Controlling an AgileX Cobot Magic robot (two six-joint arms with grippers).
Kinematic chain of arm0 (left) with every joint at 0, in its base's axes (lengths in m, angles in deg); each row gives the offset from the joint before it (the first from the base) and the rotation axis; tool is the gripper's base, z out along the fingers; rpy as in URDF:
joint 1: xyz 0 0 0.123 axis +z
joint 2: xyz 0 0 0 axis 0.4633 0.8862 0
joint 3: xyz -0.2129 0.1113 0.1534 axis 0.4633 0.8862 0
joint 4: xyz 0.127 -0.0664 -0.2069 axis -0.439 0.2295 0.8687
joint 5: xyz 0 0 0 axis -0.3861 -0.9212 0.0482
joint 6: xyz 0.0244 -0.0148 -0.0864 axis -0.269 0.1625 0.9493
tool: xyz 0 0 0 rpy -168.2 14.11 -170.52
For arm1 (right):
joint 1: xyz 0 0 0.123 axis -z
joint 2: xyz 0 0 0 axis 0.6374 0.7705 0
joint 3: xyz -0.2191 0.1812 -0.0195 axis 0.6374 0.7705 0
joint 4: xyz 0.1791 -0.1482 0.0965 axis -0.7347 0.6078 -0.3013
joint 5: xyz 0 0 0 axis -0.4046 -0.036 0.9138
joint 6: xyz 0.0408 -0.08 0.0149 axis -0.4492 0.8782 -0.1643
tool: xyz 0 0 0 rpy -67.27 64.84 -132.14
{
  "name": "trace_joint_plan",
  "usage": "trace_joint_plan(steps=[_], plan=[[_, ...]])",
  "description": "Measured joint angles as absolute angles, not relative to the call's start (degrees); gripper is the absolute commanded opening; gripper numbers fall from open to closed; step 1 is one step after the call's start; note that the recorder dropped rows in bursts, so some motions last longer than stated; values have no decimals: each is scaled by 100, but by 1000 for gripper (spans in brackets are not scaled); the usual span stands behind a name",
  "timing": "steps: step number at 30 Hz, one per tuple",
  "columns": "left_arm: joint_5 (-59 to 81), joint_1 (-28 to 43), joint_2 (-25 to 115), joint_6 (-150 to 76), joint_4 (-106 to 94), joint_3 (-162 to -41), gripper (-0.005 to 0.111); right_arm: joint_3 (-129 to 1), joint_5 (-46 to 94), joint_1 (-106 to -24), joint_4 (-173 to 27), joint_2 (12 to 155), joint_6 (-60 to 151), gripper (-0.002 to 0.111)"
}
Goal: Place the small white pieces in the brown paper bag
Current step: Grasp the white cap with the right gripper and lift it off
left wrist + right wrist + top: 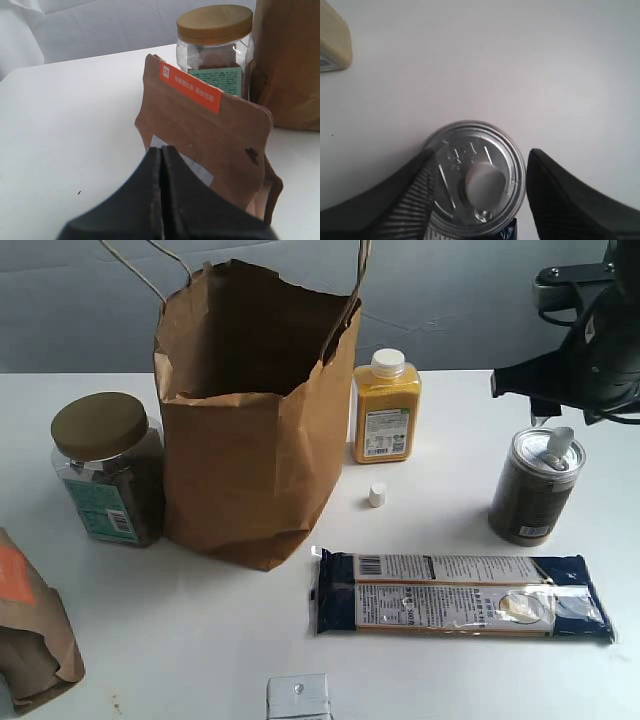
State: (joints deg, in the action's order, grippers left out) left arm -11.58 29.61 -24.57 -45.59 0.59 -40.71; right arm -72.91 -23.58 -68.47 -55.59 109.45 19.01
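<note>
The tall brown paper bag point(250, 430) stands open at the middle left of the table. One small white piece point(377, 495) lies on the table between the bag and the yellow bottle. A second white piece point(485, 184) rests on the lid of a metal can point(535, 490). No third piece shows. My right gripper point(480, 156) hangs open just above the can, one finger on each side of the lid, holding nothing. My left gripper point(162, 150) is shut and empty, close to the smaller brown bag with an orange patch point(210, 130); it is outside the exterior view.
A jar with a gold lid point(108, 470) stands left of the tall bag. The yellow bottle point(386, 410) stands behind the loose piece. A long pasta packet point(460, 595) lies in front. A small white object point(298, 698) sits at the front edge.
</note>
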Motion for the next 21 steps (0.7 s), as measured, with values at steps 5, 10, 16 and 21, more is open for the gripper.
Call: trace_joint_plan(steps=[5, 10, 16, 21], plan=[[-1158, 2961, -2457, -4559, 59, -4071, 0, -7291, -2526, -6847, -5600, 11114, 1901, 51], [-1158, 2961, -2457, -4559, 59, -4071, 0, -7294, -2620, -6847, -5611, 11294, 1901, 38], [-1158, 2961, -2457, -4559, 59, -4071, 0, -7294, -2620, -6847, -5622, 11294, 1901, 9], [-1158, 2961, -2457, -4559, 59, -4071, 0, -7294, -2620, -6847, -5611, 11294, 1949, 0]])
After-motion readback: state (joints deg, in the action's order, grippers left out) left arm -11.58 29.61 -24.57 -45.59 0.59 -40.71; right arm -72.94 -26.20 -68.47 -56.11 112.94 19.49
